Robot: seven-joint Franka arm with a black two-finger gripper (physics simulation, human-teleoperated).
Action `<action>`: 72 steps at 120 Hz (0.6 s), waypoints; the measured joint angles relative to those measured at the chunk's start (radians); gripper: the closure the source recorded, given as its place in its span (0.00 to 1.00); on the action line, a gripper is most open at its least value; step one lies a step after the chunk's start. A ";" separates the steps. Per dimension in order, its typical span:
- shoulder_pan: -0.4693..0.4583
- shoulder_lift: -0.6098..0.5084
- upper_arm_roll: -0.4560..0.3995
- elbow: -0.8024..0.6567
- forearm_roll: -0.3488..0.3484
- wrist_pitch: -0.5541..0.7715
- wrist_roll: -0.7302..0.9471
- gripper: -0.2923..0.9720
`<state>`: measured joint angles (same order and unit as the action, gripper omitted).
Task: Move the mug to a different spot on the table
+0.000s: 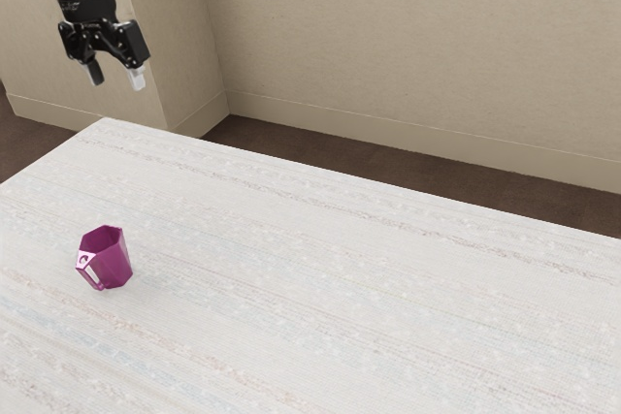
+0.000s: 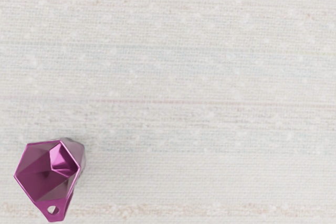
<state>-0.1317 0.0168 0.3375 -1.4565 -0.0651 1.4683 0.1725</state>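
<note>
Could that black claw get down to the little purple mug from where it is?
Probably yes. The gripper hangs open high above the table, and the mug sits in the open below it, with nothing beside or over it to block a descent.

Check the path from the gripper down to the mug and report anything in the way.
Nothing visible blocks it. The gripper hangs open in the air, and only bare table surrounds the purple mug below it.
</note>
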 joint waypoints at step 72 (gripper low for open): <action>0.181 -0.342 -0.022 -0.876 0.069 0.496 0.027 0.25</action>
<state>0.0492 -0.3255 0.3155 -2.3322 0.0037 1.9639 0.1998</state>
